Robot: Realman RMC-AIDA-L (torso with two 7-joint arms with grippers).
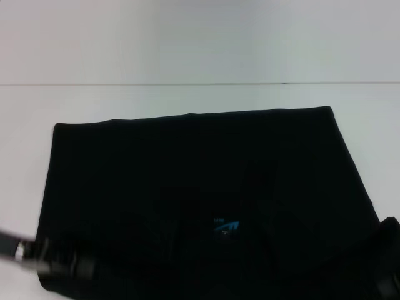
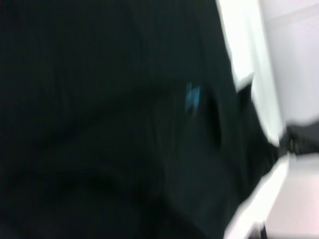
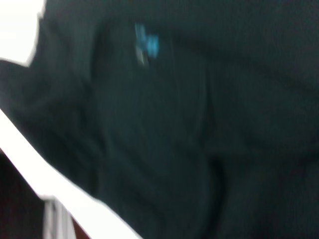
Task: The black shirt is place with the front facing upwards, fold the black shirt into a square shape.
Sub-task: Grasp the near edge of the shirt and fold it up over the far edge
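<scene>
The black shirt [image 1: 200, 181] lies spread on the white table, its far edge straight and its sides folded in. The small blue neck label [image 1: 226, 226] shows near the front middle, and also in the left wrist view [image 2: 192, 97] and the right wrist view [image 3: 147, 42]. The cream letters are hidden. My left gripper [image 1: 62, 265] is low over the shirt's near left corner. My right gripper [image 1: 389, 256] is at the shirt's near right corner. Both wrist views are filled with black cloth [image 2: 99, 124] [image 3: 199, 124].
The white table [image 1: 200, 97] runs past the shirt on the far side and on both sides, with a thin seam line across the back. A dark shape [image 2: 301, 138] shows at the cloth's edge in the left wrist view.
</scene>
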